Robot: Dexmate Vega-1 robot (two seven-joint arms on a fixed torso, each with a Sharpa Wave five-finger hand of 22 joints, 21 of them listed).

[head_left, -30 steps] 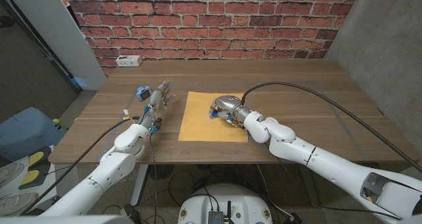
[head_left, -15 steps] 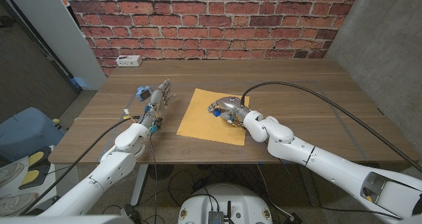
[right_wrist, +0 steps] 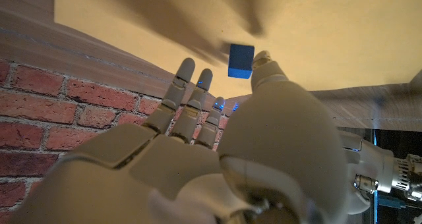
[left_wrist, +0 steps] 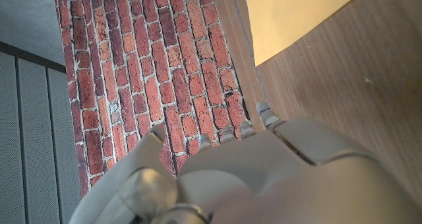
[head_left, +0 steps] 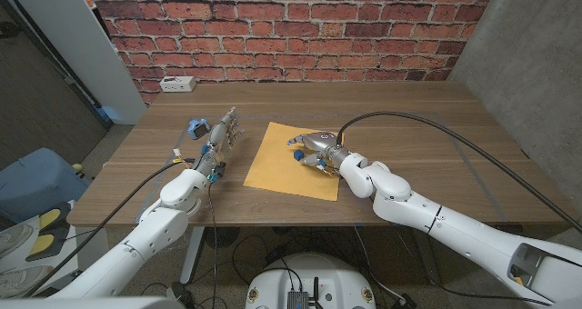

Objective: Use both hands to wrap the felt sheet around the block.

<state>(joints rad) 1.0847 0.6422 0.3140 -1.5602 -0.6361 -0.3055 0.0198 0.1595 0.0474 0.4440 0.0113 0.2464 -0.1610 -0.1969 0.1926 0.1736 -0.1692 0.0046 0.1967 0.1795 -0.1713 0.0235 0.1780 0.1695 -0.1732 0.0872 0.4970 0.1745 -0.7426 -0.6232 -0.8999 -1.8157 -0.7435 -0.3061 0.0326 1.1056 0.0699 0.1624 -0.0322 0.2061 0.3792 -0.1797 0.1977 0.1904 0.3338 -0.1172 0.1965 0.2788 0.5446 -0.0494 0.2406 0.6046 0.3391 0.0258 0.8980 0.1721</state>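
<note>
wooden table [head_left: 427, 136]: one felt sheet [head_left: 277, 168], one blue block [right_wrist: 241, 60].

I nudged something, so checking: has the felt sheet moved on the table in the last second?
Yes. The felt sheet has turned: its edges were square with the table edge, now they sit skewed, with the right hand over it.

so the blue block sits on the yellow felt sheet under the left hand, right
Not quite: it is the right hand that is over the blue block on the yellow felt sheet, as the head view shows. The left hand stands beside the sheet.
</note>
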